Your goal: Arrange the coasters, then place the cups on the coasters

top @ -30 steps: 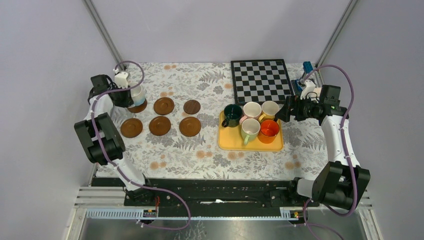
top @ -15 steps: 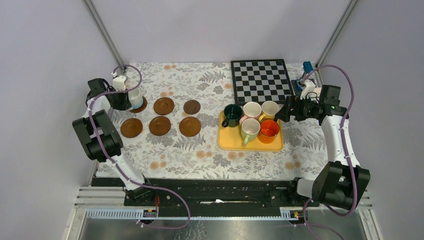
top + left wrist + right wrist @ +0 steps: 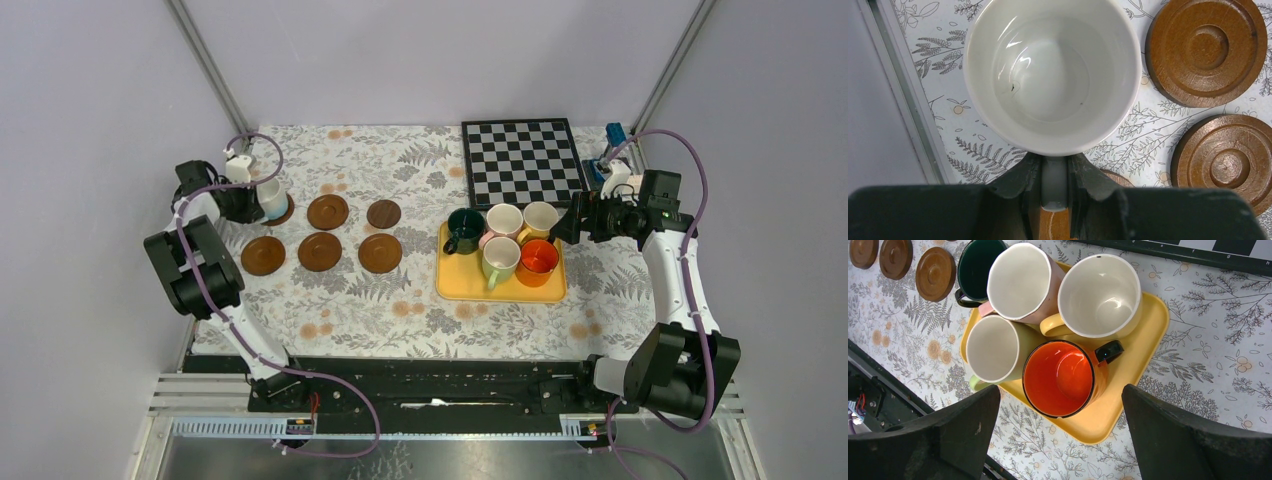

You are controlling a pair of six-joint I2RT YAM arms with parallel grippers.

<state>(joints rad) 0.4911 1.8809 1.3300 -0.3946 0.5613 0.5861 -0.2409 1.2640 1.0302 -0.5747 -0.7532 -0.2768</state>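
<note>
My left gripper (image 3: 250, 200) is shut on the handle of the white-pale blue cup (image 3: 271, 194) (image 3: 1053, 75), which is upright over the back-left coaster (image 3: 283, 213). In the left wrist view the handle sits pinched between the fingers (image 3: 1023, 175), and a strip of the front-left coaster (image 3: 1112, 177) shows below the cup. I cannot tell whether the cup touches the back-left one. The other coasters (image 3: 328, 211) (image 3: 383, 213) (image 3: 263, 255) (image 3: 320, 251) (image 3: 380, 253) lie in two rows. My right gripper (image 3: 570, 222) (image 3: 1060, 407) hangs open above the orange cup (image 3: 1063, 377). Around that cup are the dark green (image 3: 465, 230), pink (image 3: 503, 220), cream-yellow (image 3: 540, 218) and light green (image 3: 499, 258) cups.
The five cups stand crowded on a yellow tray (image 3: 460, 285) at the right of the floral cloth. A chessboard (image 3: 522, 160) lies behind the tray. The table's left edge rail (image 3: 903, 100) runs close beside the held cup.
My left gripper has shifted slightly left and lower with the cup, settling over the back-left coaster. The right arm has not moved.
</note>
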